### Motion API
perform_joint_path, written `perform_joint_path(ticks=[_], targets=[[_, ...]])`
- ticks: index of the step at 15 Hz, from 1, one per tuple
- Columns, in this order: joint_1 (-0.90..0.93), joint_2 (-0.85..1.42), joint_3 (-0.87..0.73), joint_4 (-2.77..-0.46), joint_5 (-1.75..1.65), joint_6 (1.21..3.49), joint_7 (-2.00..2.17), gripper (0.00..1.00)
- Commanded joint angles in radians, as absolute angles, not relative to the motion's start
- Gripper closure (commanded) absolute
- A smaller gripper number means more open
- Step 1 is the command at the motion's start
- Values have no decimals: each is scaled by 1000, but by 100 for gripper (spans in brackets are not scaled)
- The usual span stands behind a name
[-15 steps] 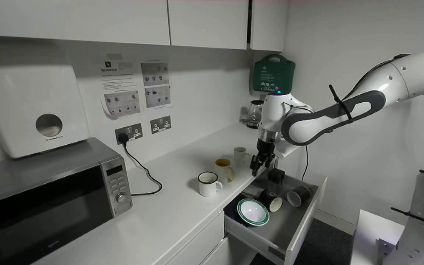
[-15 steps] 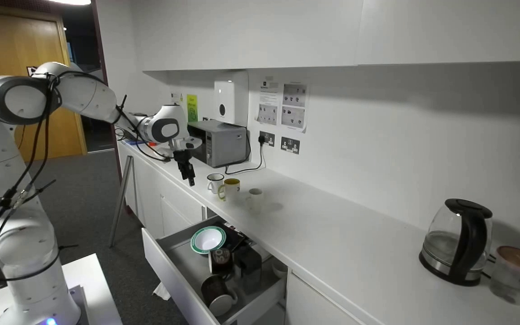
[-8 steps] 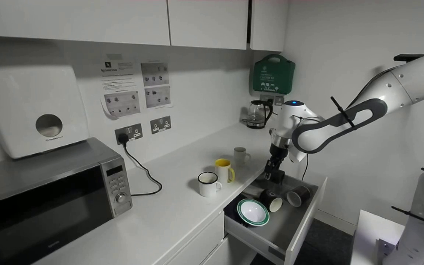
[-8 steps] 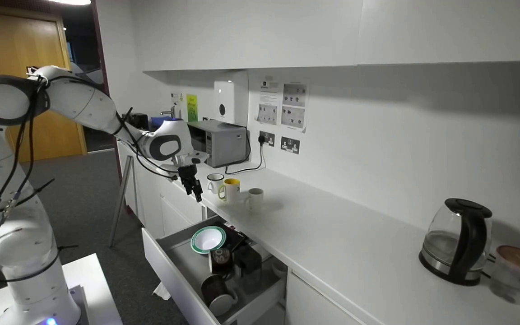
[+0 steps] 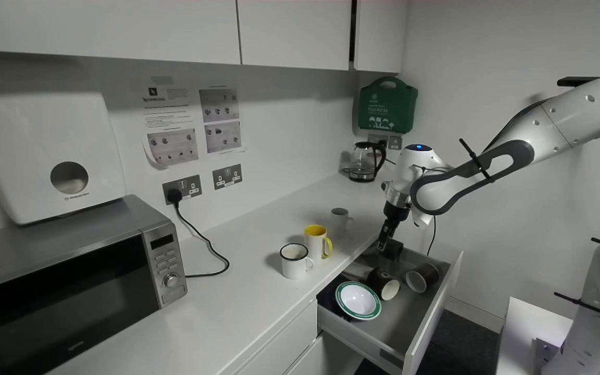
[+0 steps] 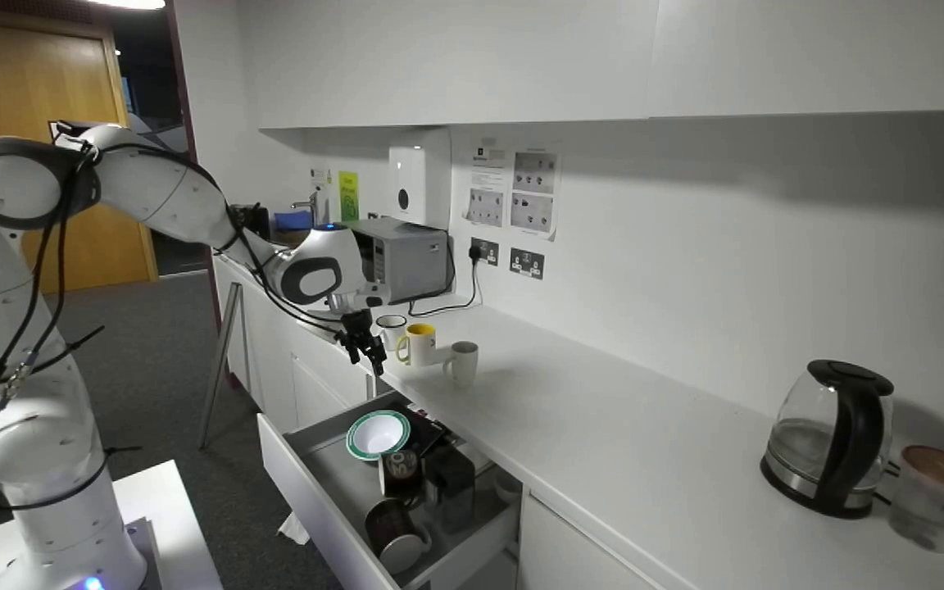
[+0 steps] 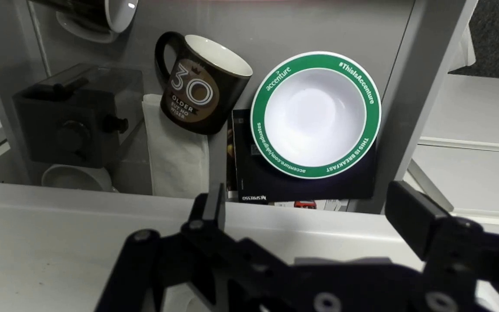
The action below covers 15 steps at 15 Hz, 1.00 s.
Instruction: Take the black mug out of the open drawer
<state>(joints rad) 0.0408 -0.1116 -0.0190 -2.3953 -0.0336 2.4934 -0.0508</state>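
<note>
Gripper (image 7: 308,203) spread wide above the counter (image 7: 46,251) edge. Inside the open drawer (image 7: 314,26), the black mug (image 7: 202,89) lies between a green-rimmed bowl (image 7: 316,115) and dark boxy item (image 7: 76,117) (second mug (image 5: 424,276) nearby).

wrist view: close, looking down into open drawer (image 7: 319,26) | exterior views: farther, facing opposite ways along table (image 5: 227,312) | all share open drawer

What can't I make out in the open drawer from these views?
Other dark mug: cut off by the wrist view's top edge.
White cup: partly hidden in the wrist view by the dark box-like item and the counter.
Black Nespresso item: partly covered by the bowl in the wrist view.
Black mug: small lettering too small to read in an exterior view.
</note>
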Motion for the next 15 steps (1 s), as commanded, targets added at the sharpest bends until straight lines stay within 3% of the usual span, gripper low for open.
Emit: perform_joint_path(ticks=[1, 15], targets=[[31, -104, -11, -2394, -11, 2491, -69, 0], [57, -79, 25, -2378, 5, 2508, -49, 0]])
